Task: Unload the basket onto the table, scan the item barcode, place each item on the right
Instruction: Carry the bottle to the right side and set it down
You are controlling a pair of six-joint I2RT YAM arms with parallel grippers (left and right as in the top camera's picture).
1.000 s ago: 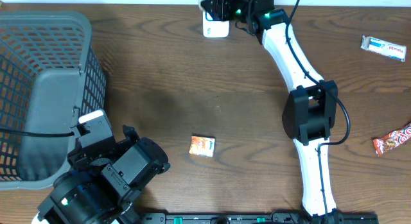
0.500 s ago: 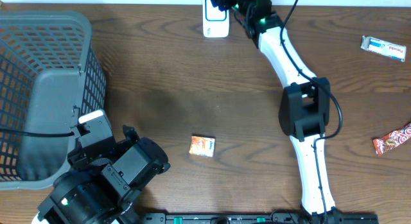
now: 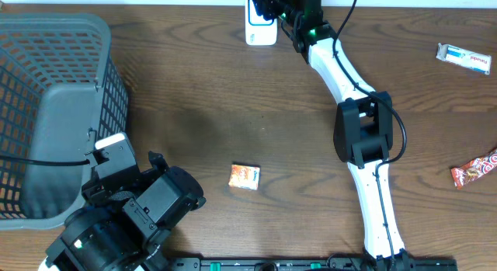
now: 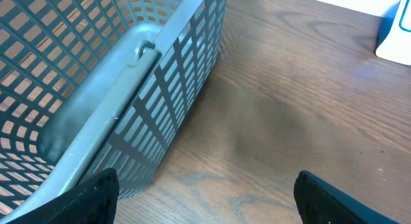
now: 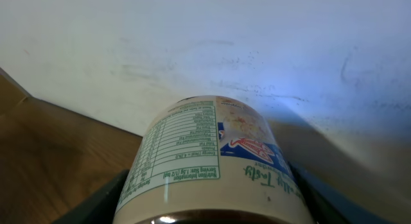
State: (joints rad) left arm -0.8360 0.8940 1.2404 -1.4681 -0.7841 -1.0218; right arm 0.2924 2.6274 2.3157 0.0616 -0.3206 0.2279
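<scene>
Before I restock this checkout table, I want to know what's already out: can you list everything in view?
basket: 1, grey mesh, left side of the table
scanner: 1, white with blue, far edge, centre
container: 1, cream with a printed nutrition label, held up by the right claw
small packet: 1, orange, lying near the front middle
wrapped bar: 1, white, far right corner
snack wrapper: 1, red, right edge, partly out of frame
table: 1, dark brown wood
left claw: 1, black, open and empty, beside the basket
right claw: 1, black, shut on the container
</scene>
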